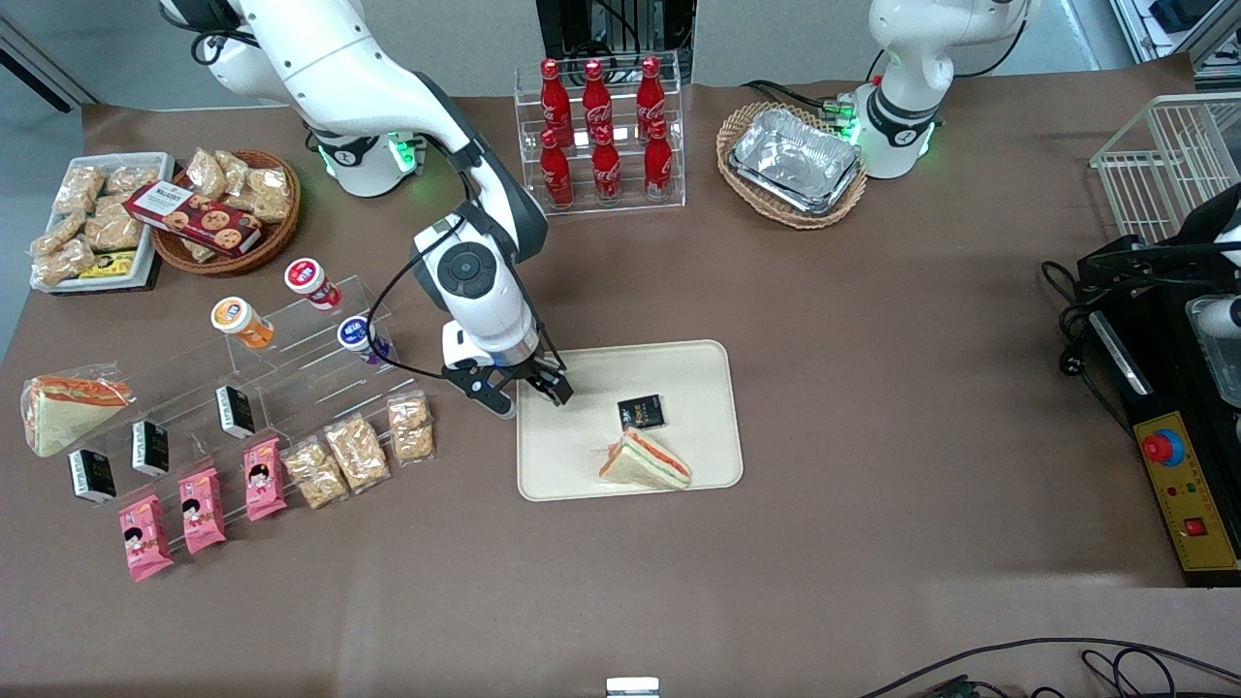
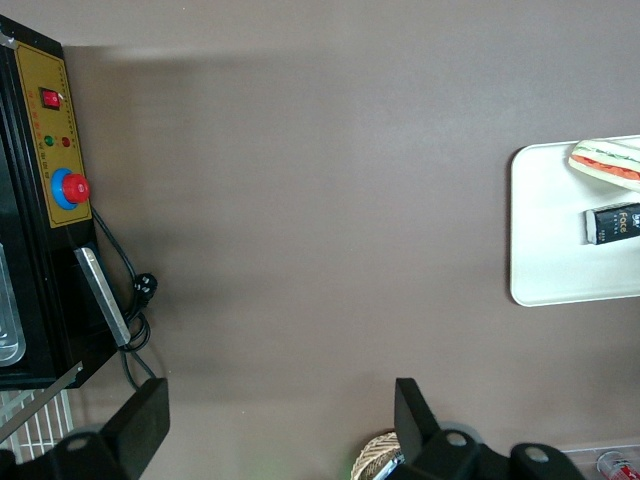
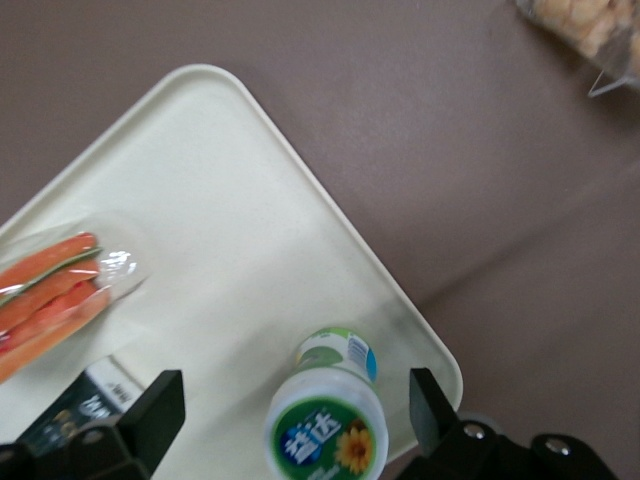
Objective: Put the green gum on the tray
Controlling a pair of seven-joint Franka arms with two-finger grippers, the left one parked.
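Since small green-bodied gum jar stands between spread gripper fingers on cream-white rectangular tray, I judge placement done.

The gripper hung over the edge of the tray nearest the working arm's end of the worktop, its fingers spread apart with the green gum standing on the tray between them, touching neither. A sandwich lay on the tray's edge nearest the front camera, a small packet just above it. Snack packs lay on a clear rack beside the tray, toward the working arm's end.
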